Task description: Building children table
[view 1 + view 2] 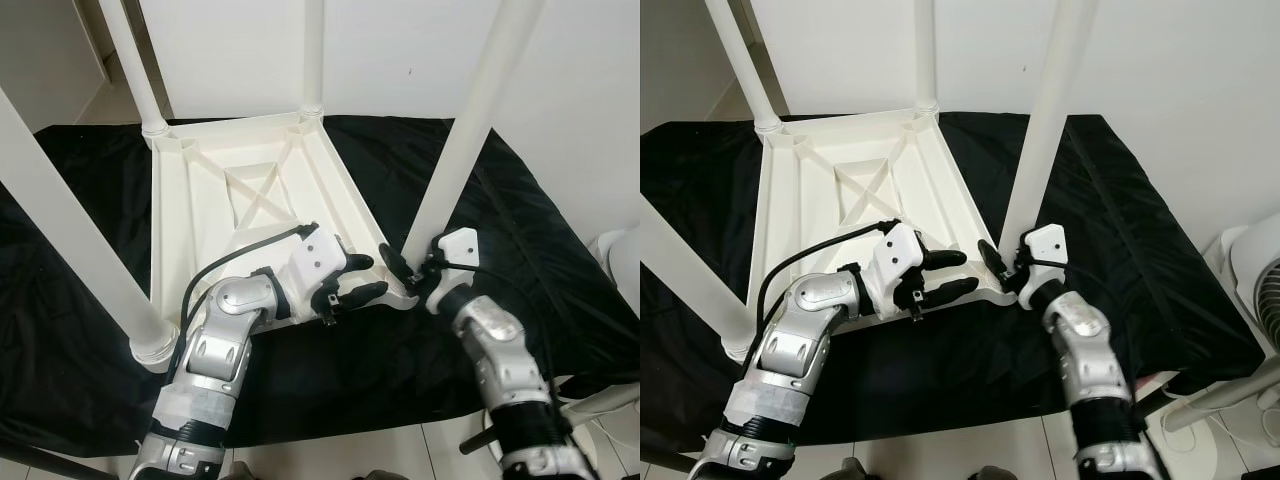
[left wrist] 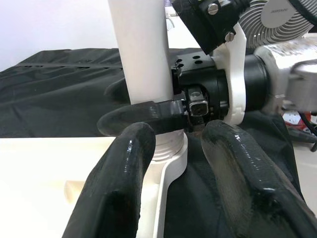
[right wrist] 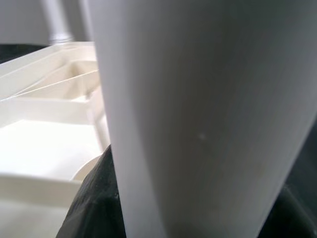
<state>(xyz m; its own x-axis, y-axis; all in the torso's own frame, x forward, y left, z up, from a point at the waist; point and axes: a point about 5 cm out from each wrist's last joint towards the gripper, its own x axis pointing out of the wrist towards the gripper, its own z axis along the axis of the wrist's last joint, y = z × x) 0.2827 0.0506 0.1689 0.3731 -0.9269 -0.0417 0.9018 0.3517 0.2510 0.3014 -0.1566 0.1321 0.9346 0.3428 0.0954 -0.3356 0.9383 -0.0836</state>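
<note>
A white children's table [image 1: 250,190] lies upside down on a black cloth [image 1: 560,260], its legs pointing up. My right gripper [image 1: 405,265] is shut on the base of the near right leg [image 1: 470,130], where that leg meets the table's corner. In the left wrist view one of its fingers [image 2: 148,114] wraps across the leg [image 2: 141,49]. My left gripper [image 1: 365,277] is open and hovers above the table's underside just left of that corner, with nothing between its fingers [image 2: 119,188]. The right wrist view is pressed close against the leg [image 3: 198,109].
Three more legs stand up: near left [image 1: 70,240], far left [image 1: 135,70] and far middle [image 1: 313,55]. A white fan [image 1: 1255,290] stands on the floor at the right. A white wall runs behind the cloth.
</note>
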